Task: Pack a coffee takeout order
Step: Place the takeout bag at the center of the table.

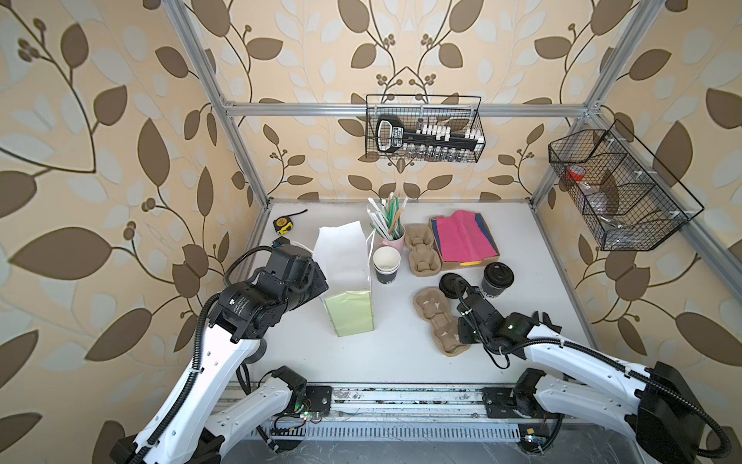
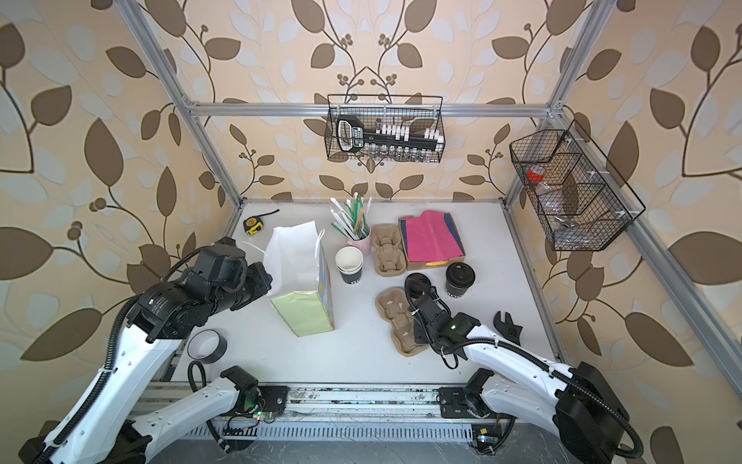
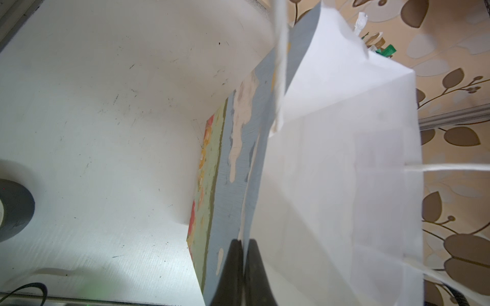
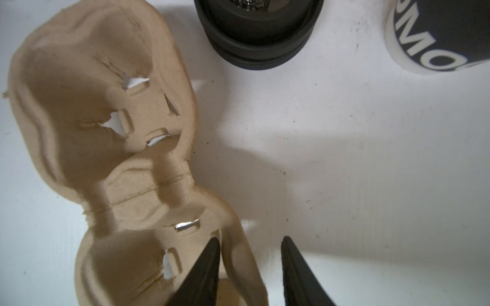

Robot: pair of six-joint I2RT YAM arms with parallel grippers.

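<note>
A brown pulp two-cup carrier lies flat on the white table, right of centre. My right gripper is open astride its near rim, one finger inside the cup well and the other outside over the table. The dark cup with a black domed lid stands just beyond. The pink napkin lies in a cardboard tray at the back. My left gripper is shut on the side edge of an upright paper bag.
A loose black lid sits beside the carrier. A stack of lidless cups, a pink cup of straws and more carriers stand behind. A tape measure, tape roll and wrench lie near the edges.
</note>
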